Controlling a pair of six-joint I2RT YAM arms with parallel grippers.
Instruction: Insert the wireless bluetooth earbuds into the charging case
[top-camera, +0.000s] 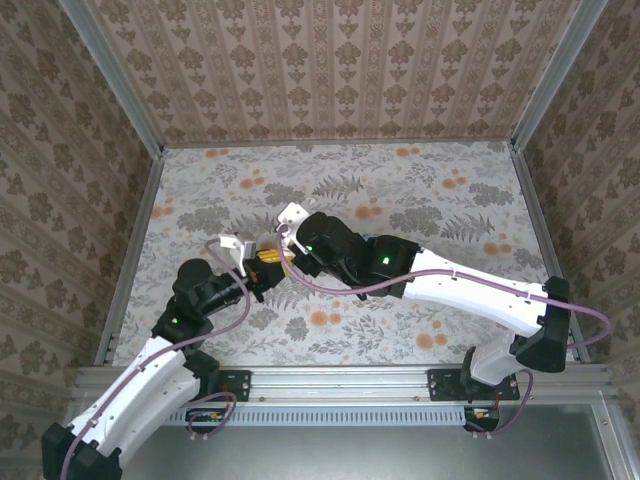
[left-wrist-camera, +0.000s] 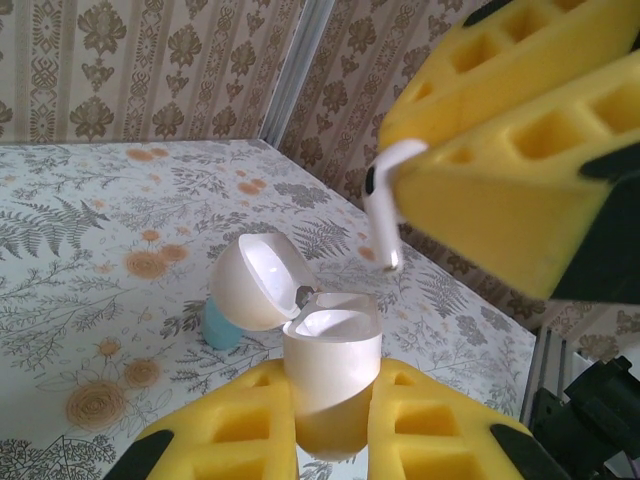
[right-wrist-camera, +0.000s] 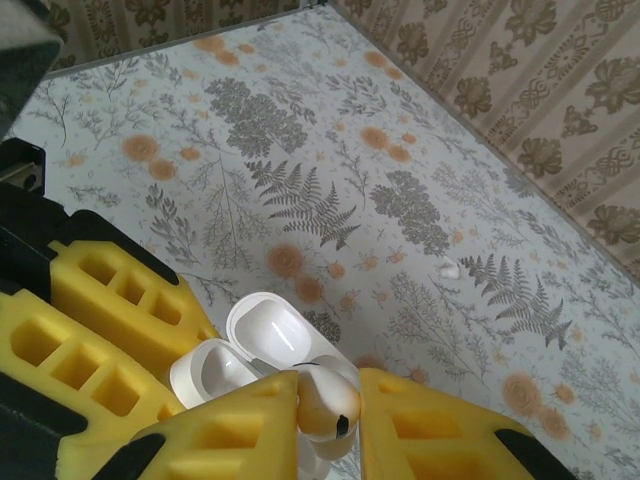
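White plastic fills both my hands. My left gripper (left-wrist-camera: 330, 440) is clamped on the charging case (left-wrist-camera: 330, 365), its yellow foam pads (left-wrist-camera: 225, 435) pinching the lower shell so that the lid (left-wrist-camera: 255, 280) hangs open and the wells face up, with the floral table (left-wrist-camera: 90, 300) beneath. My right gripper (right-wrist-camera: 328, 425) is closed around one white earbud (right-wrist-camera: 325, 398), gripped near the head with the stem pointing down just above the open case. I judge that to be the pose for lowering it into a well. Just behind the case stands something teal (left-wrist-camera: 220, 325), perhaps a second case, but too much of it is hidden to say. A small white speck (right-wrist-camera: 450, 268) lies well apart on the table, possibly another bud. No brand, label or lettering can be read on anything
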